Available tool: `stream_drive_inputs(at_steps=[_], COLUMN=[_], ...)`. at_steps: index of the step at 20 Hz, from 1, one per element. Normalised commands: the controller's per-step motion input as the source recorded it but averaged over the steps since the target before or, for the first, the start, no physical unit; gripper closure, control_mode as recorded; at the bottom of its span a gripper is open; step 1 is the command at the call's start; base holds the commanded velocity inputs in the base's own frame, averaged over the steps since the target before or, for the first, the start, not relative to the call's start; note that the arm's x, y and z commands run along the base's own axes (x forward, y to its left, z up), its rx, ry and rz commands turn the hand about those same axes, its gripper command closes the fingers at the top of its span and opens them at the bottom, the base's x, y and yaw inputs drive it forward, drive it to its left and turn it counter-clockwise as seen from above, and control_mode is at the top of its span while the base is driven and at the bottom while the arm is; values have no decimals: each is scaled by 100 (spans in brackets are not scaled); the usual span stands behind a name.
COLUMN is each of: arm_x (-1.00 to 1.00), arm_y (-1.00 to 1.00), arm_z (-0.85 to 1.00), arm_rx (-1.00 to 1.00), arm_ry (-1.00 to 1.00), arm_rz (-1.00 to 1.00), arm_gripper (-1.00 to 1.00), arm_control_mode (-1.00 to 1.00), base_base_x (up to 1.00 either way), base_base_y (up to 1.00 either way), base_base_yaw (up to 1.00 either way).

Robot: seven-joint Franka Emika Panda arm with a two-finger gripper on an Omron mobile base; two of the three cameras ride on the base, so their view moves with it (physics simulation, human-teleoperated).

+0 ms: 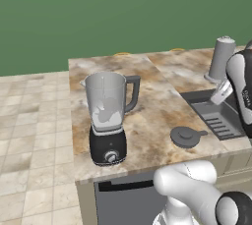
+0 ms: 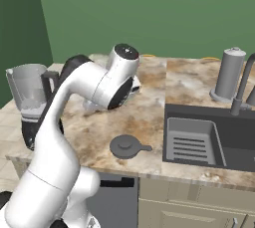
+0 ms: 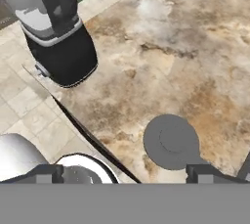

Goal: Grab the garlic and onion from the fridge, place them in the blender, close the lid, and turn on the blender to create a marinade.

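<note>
The blender stands at the counter's front left corner, its clear jar open at the top on the black base. Pale rounded shapes show through the glass low in the jar; I cannot tell garlic from onion. The dark grey lid lies flat on the counter to the blender's right, also seen as the lid and the lid. My gripper hovers above the lid, open wide with nothing between its fingers. The fridge is out of view.
A tall steel cylinder stands at the back right beside the dark sink and its faucet. The counter's front edge runs close to the lid. Tiled floor lies left of the counter.
</note>
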Motion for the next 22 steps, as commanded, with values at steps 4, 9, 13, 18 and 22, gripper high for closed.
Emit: stream_drive_inputs(at_steps=[4, 9, 13, 18, 22], arm_x=[17, 36, 40, 44, 53], arm_y=[-90, -64, -15, 0, 0], arm_z=[-100, -68, -60, -60, -69], arm_rx=[0, 0, 0, -6, -6], arm_ry=[-18, -30, -8, 1, 3], arm_rz=[44, 49, 37, 17, 16], arm_gripper=[-100, -100, -100, -100, -100], arm_control_mode=[-100, -100, -100, -100, -100], base_base_x=[0, 0, 0, 0, 0], base_base_y=[0, 0, 0, 0, 0], base_base_yaw=[0, 0, 0, 0, 0])
